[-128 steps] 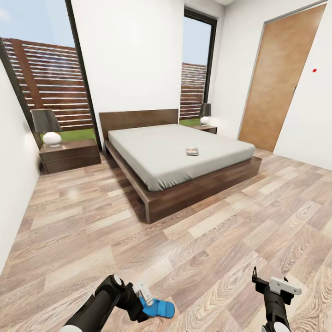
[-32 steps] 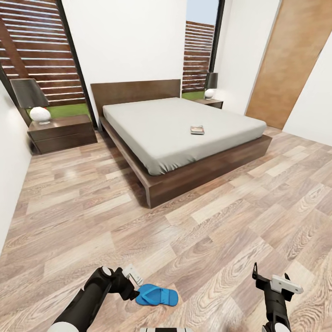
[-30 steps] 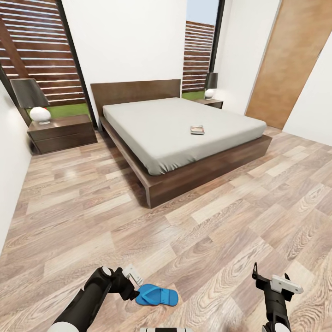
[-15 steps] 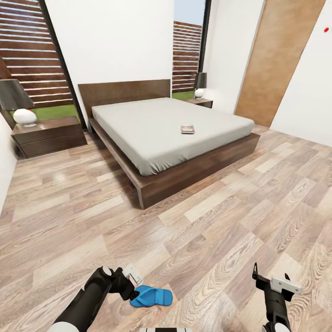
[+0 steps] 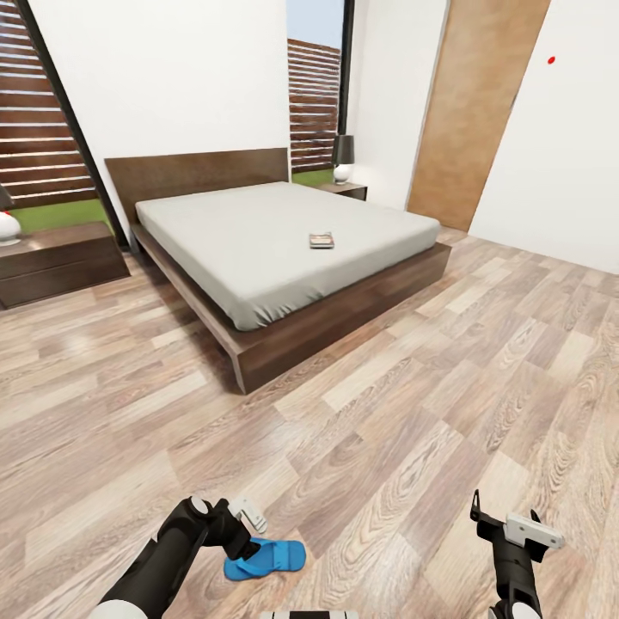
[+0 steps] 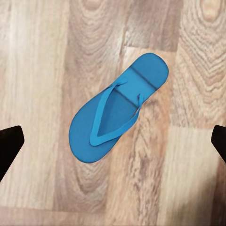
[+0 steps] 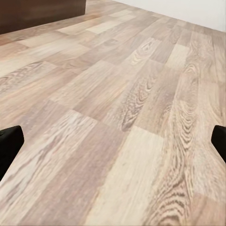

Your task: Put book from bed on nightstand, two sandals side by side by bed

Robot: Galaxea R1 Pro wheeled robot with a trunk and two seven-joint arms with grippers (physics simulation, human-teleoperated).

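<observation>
While the book [image 5: 321, 241] lies on the bed [image 5: 258, 236], a blue sandal [image 6: 117, 115] rests on the floor, well short of the bed's foot. It lies directly under the open left gripper [image 6: 113, 143], long axis diagonal between its fingertips; the open, empty right gripper [image 5: 503, 524] is farther away.

I see open wood floor [image 5: 413, 430] between me and the bed [image 5: 284, 249], whose dark frame blocks the way ahead-left. One blue sandal [image 6: 117, 110] lies flat under my left gripper [image 5: 245, 524]; bare planks surround it.

I see a tall wooden door [image 5: 474, 103] in the white wall [image 5: 567, 146], with a small red dot [image 5: 551, 60] just beside it.
</observation>
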